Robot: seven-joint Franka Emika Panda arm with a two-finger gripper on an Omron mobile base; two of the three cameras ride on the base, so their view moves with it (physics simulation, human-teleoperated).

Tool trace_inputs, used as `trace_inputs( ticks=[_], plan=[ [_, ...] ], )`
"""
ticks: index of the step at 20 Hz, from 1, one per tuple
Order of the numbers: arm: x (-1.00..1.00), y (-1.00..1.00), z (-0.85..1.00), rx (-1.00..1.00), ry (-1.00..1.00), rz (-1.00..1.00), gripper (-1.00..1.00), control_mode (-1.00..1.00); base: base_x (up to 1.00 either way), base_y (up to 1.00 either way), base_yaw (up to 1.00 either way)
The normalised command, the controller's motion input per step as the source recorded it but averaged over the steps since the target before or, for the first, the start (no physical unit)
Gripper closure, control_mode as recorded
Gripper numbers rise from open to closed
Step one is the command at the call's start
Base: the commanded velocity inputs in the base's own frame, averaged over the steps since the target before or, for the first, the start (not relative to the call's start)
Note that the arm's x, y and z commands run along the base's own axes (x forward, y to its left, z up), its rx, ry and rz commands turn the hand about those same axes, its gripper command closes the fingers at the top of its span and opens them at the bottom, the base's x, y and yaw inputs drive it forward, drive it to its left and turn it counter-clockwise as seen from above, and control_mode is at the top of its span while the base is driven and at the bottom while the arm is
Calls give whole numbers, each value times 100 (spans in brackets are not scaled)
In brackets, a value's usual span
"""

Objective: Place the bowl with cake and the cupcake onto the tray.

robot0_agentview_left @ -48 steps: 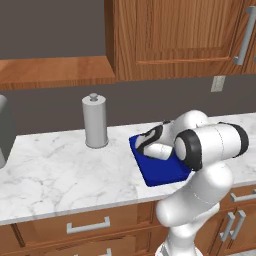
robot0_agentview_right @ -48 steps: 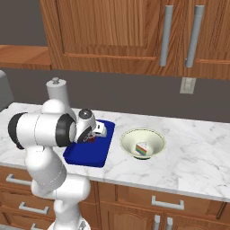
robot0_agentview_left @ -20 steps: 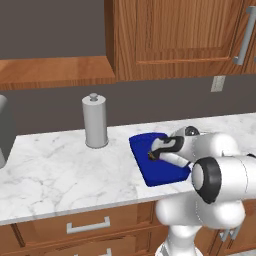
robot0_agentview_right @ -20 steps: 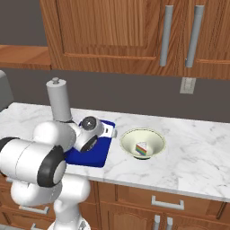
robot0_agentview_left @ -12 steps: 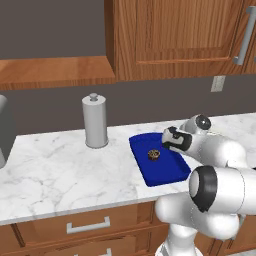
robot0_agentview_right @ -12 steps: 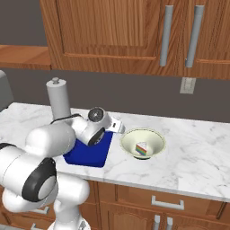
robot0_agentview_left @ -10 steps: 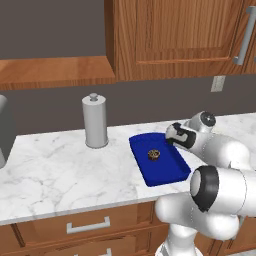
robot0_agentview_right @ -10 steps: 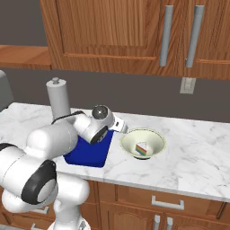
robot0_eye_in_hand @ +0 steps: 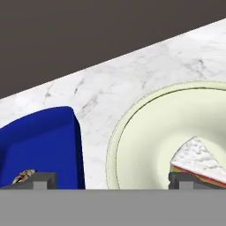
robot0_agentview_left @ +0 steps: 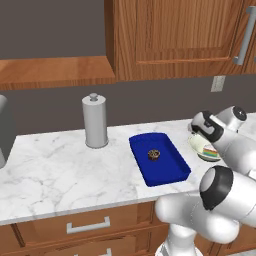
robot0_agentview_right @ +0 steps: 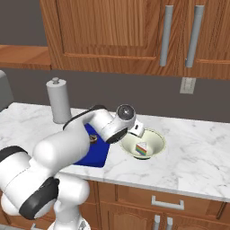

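The blue tray (robot0_agentview_left: 170, 172) lies on the marble counter with the dark cupcake (robot0_agentview_left: 153, 155) resting inside it. To its right sits the pale bowl (robot0_agentview_right: 155, 140) holding the rainbow cake slice (robot0_agentview_right: 142, 148). My gripper (robot0_eye_in_hand: 112, 181) hovers open just above the bowl's rim on the tray side. In the hand view one fingertip (robot0_eye_in_hand: 44, 178) is over the tray (robot0_eye_in_hand: 39, 141) near the cupcake (robot0_eye_in_hand: 24, 175). The other is over the cake (robot0_eye_in_hand: 198, 159) inside the bowl (robot0_eye_in_hand: 132, 132). Nothing is between the jaws. From the left base view my arm hides part of the bowl (robot0_agentview_left: 199, 147).
A grey cylindrical canister (robot0_agentview_left: 95, 121) stands at the back left of the counter (robot0_agentview_left: 55, 170). Wooden wall cabinets hang above, and an outlet (robot0_agentview_right: 187, 85) is on the wall behind the bowl. Open marble stretches right of the bowl (robot0_agentview_right: 202, 152).
My hand has left the tray and swung right to the bowl's rim. The cupcake stays lying free on the tray. The bowl and cake have not moved.
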Motion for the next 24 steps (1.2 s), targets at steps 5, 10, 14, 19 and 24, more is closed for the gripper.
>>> trace_inputs(
  ticks=[5,10,14,19,24],
  plan=[
    [-46,-34,1,-5,0,0,-100,-100,0,0,0],
    [-52,-23,0,-9,0,0,-100,-100,0,0,0],
    [-38,-21,-6,-2,0,0,-100,-100,0,0,0],
    [-11,-25,-21,0,0,0,-100,-100,0,0,0],
    [-1,-34,-22,0,2,0,-100,-100,0,0,0]
  ],
)
